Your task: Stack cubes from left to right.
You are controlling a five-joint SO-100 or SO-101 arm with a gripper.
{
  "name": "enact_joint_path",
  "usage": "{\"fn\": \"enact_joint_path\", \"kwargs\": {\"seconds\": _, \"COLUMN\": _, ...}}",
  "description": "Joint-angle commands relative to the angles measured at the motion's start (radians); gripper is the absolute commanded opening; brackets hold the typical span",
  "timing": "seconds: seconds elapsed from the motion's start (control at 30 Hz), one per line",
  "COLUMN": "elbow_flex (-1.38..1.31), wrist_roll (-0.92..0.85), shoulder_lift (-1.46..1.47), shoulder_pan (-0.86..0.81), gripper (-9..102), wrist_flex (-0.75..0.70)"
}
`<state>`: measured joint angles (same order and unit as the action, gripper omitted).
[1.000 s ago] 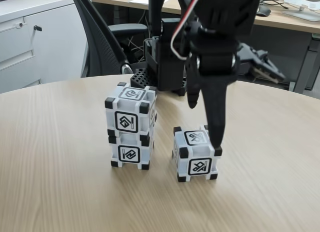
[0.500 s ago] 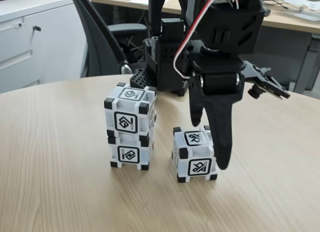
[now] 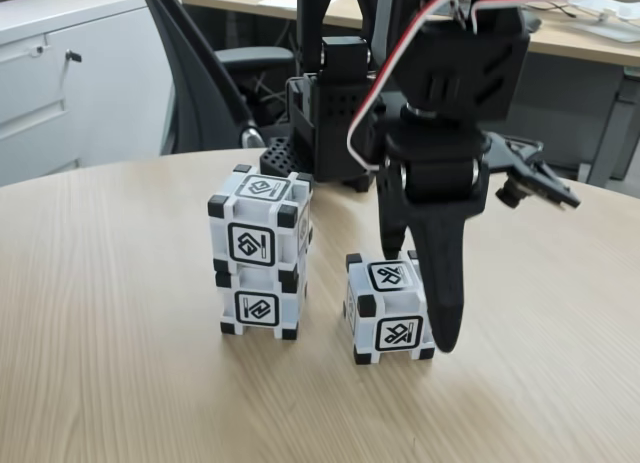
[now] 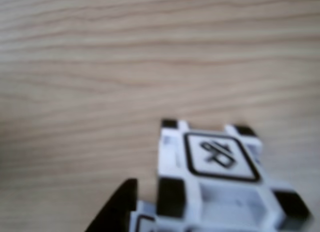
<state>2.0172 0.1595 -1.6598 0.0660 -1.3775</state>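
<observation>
Behind the round wooden table [image 3: 120,383] stands an office chair [image 3: 200,83]. The gripper [image 3: 420,298] is spread around the single cube [image 3: 390,311], one finger behind it, one at its right side. To its left, well apart, stand two stacked cubes [image 3: 258,268].

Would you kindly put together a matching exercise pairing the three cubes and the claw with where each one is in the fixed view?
Things:
1. top cube
2. bottom cube
3. lone cube
4. claw

Places:
A. alone on the wooden table, right of the stack
B. resting on another cube
C. on the table, carrying a cube
D. lowered around the lone cube, one finger at its right side, one behind it

Pairs: 1-B, 2-C, 3-A, 4-D
</observation>
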Motion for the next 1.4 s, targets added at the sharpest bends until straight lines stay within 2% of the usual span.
{"fn": "enact_joint_path", "kwargs": {"seconds": 0.0, "elbow_flex": -0.037, "wrist_roll": 0.014, "shoulder_lift": 0.034, "shoulder_pan": -0.002, "gripper": 45, "wrist_flex": 0.009}}
{"fn": "enact_joint_path", "kwargs": {"seconds": 0.13, "elbow_flex": -0.038, "wrist_roll": 0.026, "shoulder_lift": 0.083, "shoulder_pan": -0.002, "gripper": 43, "wrist_flex": 0.009}}
{"fn": "enact_joint_path", "kwargs": {"seconds": 0.23, "elbow_flex": -0.038, "wrist_roll": 0.037, "shoulder_lift": 0.1, "shoulder_pan": -0.002, "gripper": 35, "wrist_flex": 0.009}}
{"fn": "enact_joint_path", "kwargs": {"seconds": 0.27, "elbow_flex": -0.038, "wrist_roll": 0.043, "shoulder_lift": 0.1, "shoulder_pan": -0.002, "gripper": 29, "wrist_flex": 0.009}}
{"fn": "enact_joint_path", "kwargs": {"seconds": 0.33, "elbow_flex": -0.038, "wrist_roll": 0.041, "shoulder_lift": 0.1, "shoulder_pan": -0.002, "gripper": 8, "wrist_flex": 0.009}}
{"fn": "enact_joint_path", "kwargs": {"seconds": 0.37, "elbow_flex": -0.038, "wrist_roll": 0.041, "shoulder_lift": 0.1, "shoulder_pan": -0.002, "gripper": 1, "wrist_flex": 0.009}}
{"fn": "enact_joint_path", "kwargs": {"seconds": 0.7, "elbow_flex": -0.041, "wrist_roll": 0.026, "shoulder_lift": 0.057, "shoulder_pan": -0.003, "gripper": 0, "wrist_flex": 0.003}}
{"fn": "enact_joint_path", "kwargs": {"seconds": 1.37, "elbow_flex": -0.041, "wrist_roll": -0.098, "shoulder_lift": -0.541, "shoulder_pan": -0.003, "gripper": 0, "wrist_flex": -0.008}}
